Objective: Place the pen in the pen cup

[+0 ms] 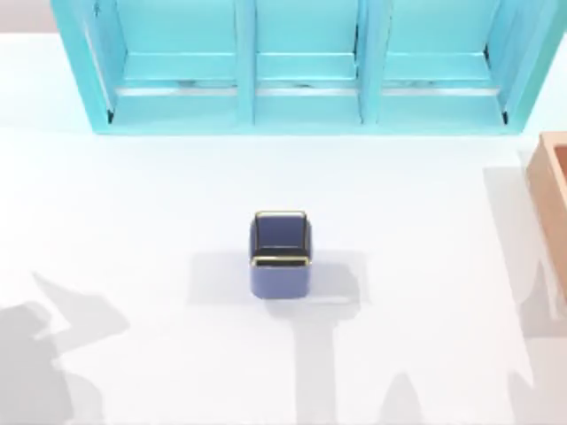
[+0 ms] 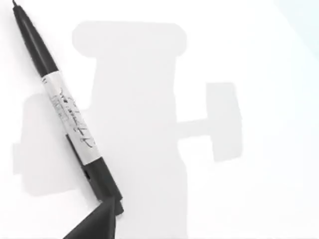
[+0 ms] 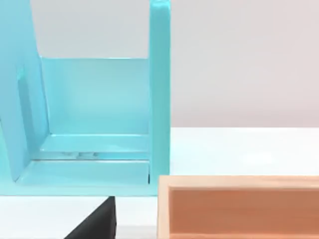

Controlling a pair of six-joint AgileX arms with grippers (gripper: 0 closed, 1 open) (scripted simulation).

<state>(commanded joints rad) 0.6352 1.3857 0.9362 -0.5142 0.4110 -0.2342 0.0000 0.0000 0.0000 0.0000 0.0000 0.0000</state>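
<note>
Left gripper's fingers point(image 2: 97, 221) hang over the pen point(image 2: 65, 107); whether apart, I cannot tell.

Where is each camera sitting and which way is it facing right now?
Top view: above the table, looking down at the cup, shelf and box.
Left wrist view: on the left arm's wrist, looking at the pen lying on the table; a dark fingertip shows.
Right wrist view: on the right arm's wrist, facing the shelf and box; a dark fingertip shows.
Shared: top and right wrist views both show shelf and box.
</note>
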